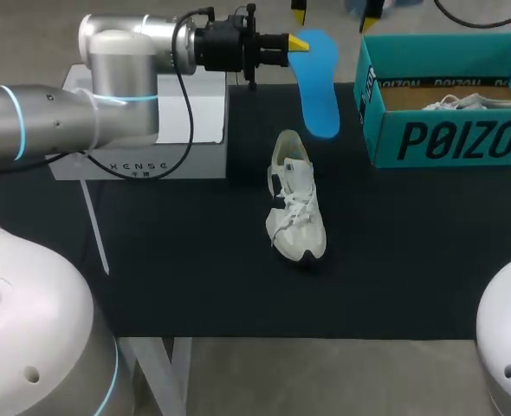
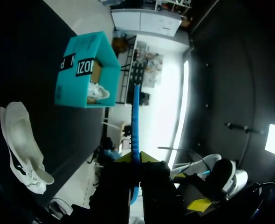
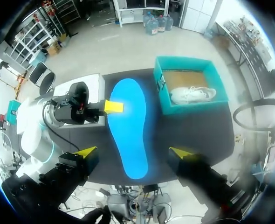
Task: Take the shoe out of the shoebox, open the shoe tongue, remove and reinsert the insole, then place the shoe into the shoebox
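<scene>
A white shoe lies on the black table, its opening toward the far side. Above it hangs the blue insole, with my left gripper shut on its far end. The left wrist view shows the insole edge-on between that gripper's yellow tips, with the shoe at the left. My right gripper hangs open high above and looks down on the insole; its tips show at the head view's far edge. The teal shoebox holds a second white shoe.
A white and grey box stands at the table's back left, under my left arm. The shoebox sits at the back right corner, with its shoe inside.
</scene>
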{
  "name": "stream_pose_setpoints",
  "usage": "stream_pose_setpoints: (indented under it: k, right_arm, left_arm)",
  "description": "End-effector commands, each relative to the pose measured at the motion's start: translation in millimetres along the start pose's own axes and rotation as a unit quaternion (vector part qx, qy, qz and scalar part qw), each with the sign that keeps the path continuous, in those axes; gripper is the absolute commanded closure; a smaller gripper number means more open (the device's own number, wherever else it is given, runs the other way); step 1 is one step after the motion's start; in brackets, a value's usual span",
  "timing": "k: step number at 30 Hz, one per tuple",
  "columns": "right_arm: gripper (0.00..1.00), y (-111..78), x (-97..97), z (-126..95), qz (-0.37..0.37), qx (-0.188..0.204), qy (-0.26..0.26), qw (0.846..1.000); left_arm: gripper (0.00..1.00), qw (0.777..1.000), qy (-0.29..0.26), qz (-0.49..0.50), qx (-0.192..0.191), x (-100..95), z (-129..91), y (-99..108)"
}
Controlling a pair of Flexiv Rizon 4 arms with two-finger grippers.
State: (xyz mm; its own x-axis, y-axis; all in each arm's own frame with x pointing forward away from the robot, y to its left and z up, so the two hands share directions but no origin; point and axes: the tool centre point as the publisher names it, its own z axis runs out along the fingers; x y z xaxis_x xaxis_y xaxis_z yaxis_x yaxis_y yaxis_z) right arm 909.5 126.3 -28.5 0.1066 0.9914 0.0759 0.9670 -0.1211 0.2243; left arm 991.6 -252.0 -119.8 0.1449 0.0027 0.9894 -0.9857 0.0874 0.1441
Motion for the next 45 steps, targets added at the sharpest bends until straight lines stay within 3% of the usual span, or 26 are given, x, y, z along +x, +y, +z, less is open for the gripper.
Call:
stream_pose_setpoints:
  k: [1, 7, 15, 28, 30, 32, 35, 37, 38, 45]
  right_arm:
    - [0.00, -2.4, 2.4, 2.9, -0.018, -0.006, 0.009, 1.000]
    - [0.00, 2.4, 7.2, 6.0, -0.106, 0.017, 0.032, 0.994]
    - [0.00, 12.8, -5.2, 12.3, -0.086, 0.045, 0.021, 0.995]
    - [0.00, 14.7, 4.7, 13.2, -0.086, 0.028, 0.026, 0.996]
    - [0.00, 16.2, 4.5, 9.6, -0.071, 0.017, 0.105, 0.992]
    - [0.00, 17.3, 0.3, 4.8, -0.041, 0.026, 0.228, 0.972]
    - [0.00, 19.2, -11.7, 1.7, -0.025, 0.011, 0.298, 0.954]
    - [0.00, 20.6, -18.8, -4.9, -0.029, 0.004, 0.355, 0.934]
    - [0.00, 21.8, -21.7, -7.8, -0.047, -0.003, 0.339, 0.940]
    - [0.00, 21.8, -21.7, -7.8, -0.047, -0.003, 0.339, 0.940]
  left_arm:
    - [1.00, 1.000, -0.001, -0.001, 0.002, -0.7, -1.1, 5.0]
    - [1.00, 1.000, -0.003, -0.010, -0.003, -0.5, -5.4, 7.3]
    - [1.00, 1.000, -0.004, -0.005, -0.004, 0.8, -8.6, 14.1]
    - [1.00, 1.000, -0.002, -0.007, -0.007, -1.9, -12.1, 7.8]
    - [1.00, 1.000, -0.001, -0.006, -0.008, -1.5, -13.3, 7.0]
    - [1.00, 1.000, -0.001, -0.005, -0.007, -1.4, -15.0, 6.5]
    - [1.00, 1.000, -0.001, -0.007, -0.002, -2.5, -18.0, 6.4]
    - [1.00, 1.000, 0.000, -0.008, 0.001, -2.8, -20.4, 6.4]
    - [1.00, 1.000, 0.000, -0.009, 0.003, -3.2, -21.8, 6.4]
    - [1.00, 1.000, 0.008, -0.011, -0.002, -7.3, -24.1, 5.8]
